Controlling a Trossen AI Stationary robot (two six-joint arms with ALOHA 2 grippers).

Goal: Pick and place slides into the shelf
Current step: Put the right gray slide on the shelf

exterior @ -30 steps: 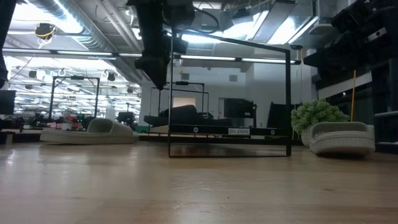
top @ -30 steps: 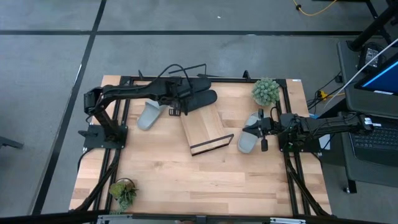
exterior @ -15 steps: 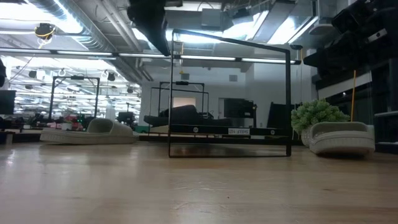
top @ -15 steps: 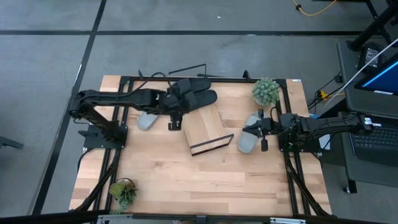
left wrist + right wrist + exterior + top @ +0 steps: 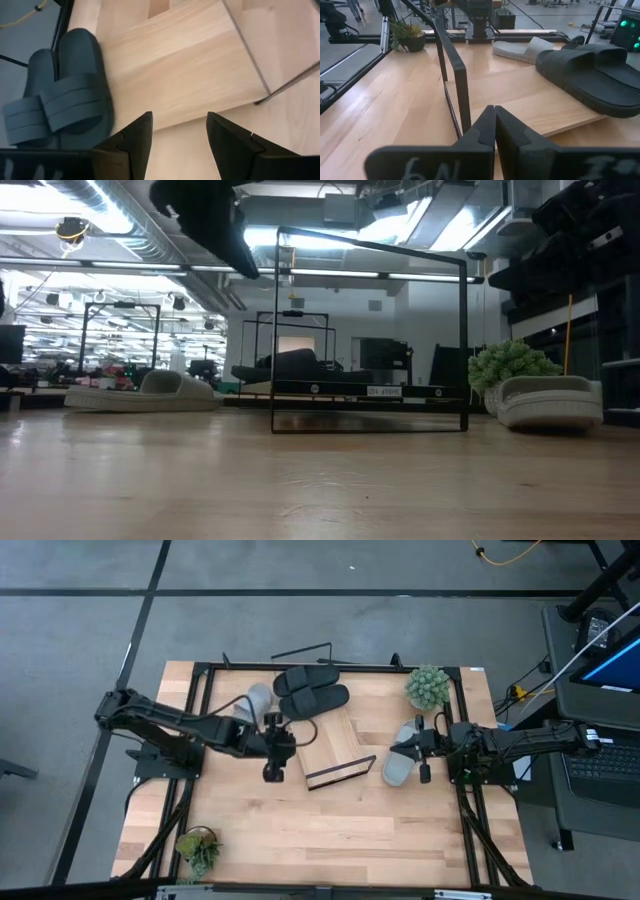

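The slides are lying in three places on the surface [image 5: 320, 830]. The two black slides [image 5: 312, 690] are sitting side by side at the raised back end of the shelf [image 5: 327, 745], touching each other, toes pointing toward the left arm's side. One grey slide [image 5: 252, 703] is lying on the surface just beside the shelf, partly hidden in the high view by the left arm; the low view is showing it flat on its sole [image 5: 142, 392]. The other grey slide [image 5: 402, 758] is lying on the right side, near the round green plant [image 5: 428, 686] and just beside the shelf's dark front edge.

The left pincer [image 5: 274, 748] is hanging above the surface next to the shelf's left edge, its fingers [image 5: 136, 140] standing apart with nothing between them; its wrist view is looking down on the slanted board and the black pair. The right pincer [image 5: 418, 753] is resting over the right-hand grey slide, its fingers [image 5: 487, 127] pressed together and empty. A second small plant [image 5: 198, 845] is standing at the near left corner.
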